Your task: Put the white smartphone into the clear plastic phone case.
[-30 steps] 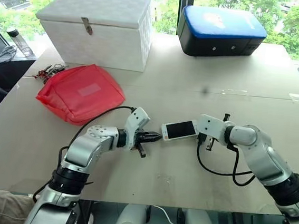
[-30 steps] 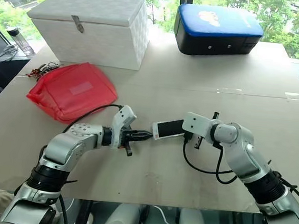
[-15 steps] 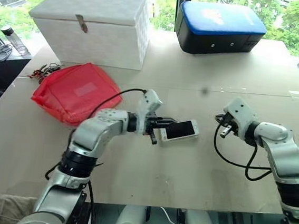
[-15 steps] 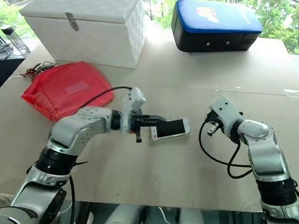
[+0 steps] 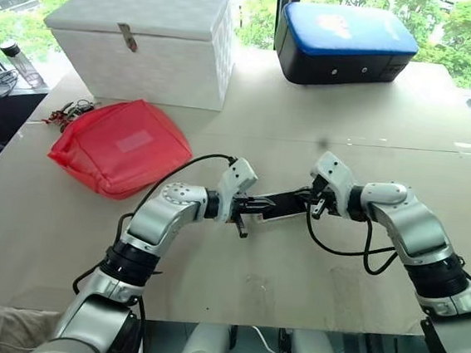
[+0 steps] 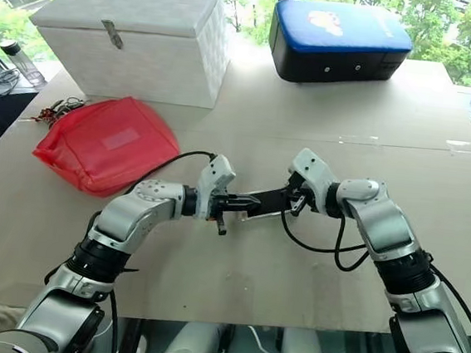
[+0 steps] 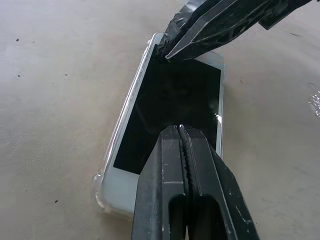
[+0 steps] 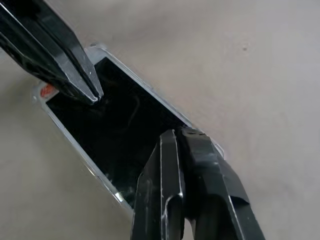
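Phone [image 7: 170, 110] is lying flat on the bench [image 5: 375, 115], mid-bench between both arms, sitting in the clear case [image 7: 102, 192], whose rim is showing at the corners. Left gripper [image 7: 181, 131] and right gripper [image 8: 175, 135] are both pressing on the screen from opposite ends, fingers pressed together, pinching nothing. Phone is looking stiff, light, slick glass, likely sliding under pokes; case thin and flexy. Best pressing near corners and edges to seat it.

Both ends of the flat white smartphone with the black screen [image 5: 279, 205] are overlapped by the closed black tool tips. The thin clear plastic phone case [image 7: 100, 197] is visible along the phone's long edges and at several corners.
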Controlling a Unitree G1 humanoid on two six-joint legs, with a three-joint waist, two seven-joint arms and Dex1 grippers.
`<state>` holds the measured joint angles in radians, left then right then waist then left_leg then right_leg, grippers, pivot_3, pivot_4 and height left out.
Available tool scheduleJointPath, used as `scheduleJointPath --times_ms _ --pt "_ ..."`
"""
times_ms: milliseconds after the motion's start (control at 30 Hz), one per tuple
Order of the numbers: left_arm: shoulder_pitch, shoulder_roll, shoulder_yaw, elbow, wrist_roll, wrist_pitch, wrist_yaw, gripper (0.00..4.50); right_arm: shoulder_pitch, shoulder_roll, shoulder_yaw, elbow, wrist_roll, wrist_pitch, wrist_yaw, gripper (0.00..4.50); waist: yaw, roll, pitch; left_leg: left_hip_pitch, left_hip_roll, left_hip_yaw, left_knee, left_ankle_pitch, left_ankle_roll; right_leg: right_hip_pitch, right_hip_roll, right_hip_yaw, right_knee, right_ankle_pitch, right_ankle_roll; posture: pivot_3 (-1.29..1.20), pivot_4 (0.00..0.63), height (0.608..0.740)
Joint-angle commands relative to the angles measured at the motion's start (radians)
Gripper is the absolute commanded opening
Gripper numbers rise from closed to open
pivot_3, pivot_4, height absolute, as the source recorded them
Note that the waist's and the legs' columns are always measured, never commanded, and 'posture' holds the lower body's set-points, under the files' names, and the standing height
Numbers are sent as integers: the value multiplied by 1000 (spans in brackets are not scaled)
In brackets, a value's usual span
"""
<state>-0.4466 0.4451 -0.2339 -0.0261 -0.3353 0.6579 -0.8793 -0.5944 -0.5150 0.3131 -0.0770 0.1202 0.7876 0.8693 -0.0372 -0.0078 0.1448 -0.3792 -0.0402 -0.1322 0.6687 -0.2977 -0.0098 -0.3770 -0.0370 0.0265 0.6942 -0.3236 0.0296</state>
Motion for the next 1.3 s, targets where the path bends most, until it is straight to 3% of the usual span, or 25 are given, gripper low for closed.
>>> scheduleJointPath --times_ms 33,200,433,533,633,700,933,1300 --pt "34 -10 -10 24 25 7 32 29 32 -46 83 161 -61 -46 38 0 1 0 -4 1 0 0 0 0 0 2 0 0 0 0 0 0 150 740" --pt "58 -17 -13 21 29 -5 52 29 12 -49 132 251 -58 -47 102 0 6 0 -10 18 0 -1 -2 0 1 19 0 -1 -4 0 0 0 150 740" --pt "73 -28 -18 24 37 -16 66 29 -32 -1 197 432 -128 -129 131 0 3 -2 -24 22 0 -2 -3 -1 1 23 0 -1 -4 0 1 0 150 740" --pt "81 -30 -16 18 39 -16 71 29 -34 41 103 424 -90 -202 97 0 1 -5 -29 38 0 -2 -11 -3 5 38 0 -1 -14 -1 0 0 150 740" --pt "87 -28 -14 12 38 -14 72 29 -18 49 -6 315 0 -202 126 0 -1 -3 -28 38 0 -2 -13 -3 5 37 1 -1 -14 0 0 0 150 740" --pt "91 -28 -14 8 38 -13 71 29 15 3 -9 220 22 -163 173 0 0 1 -25 35 0 -2 -13 -3 5 36 0 0 -14 0 1 0 150 740" --pt "89 -27 -19 9 37 -11 68 29 89 -109 86 163 -45 -145 205 0 5 2 -25 31 0 -2 -19 -1 1 32 -1 -1 -21 -1 1 0 150 740" --pt "79 -31 -23 15 40 -9 64 29 76 -154 249 201 -160 -145 254 0 23 -2 -28 32 0 -3 -20 -1 1 33 -1 -1 -22 -1 1 0 150 740"
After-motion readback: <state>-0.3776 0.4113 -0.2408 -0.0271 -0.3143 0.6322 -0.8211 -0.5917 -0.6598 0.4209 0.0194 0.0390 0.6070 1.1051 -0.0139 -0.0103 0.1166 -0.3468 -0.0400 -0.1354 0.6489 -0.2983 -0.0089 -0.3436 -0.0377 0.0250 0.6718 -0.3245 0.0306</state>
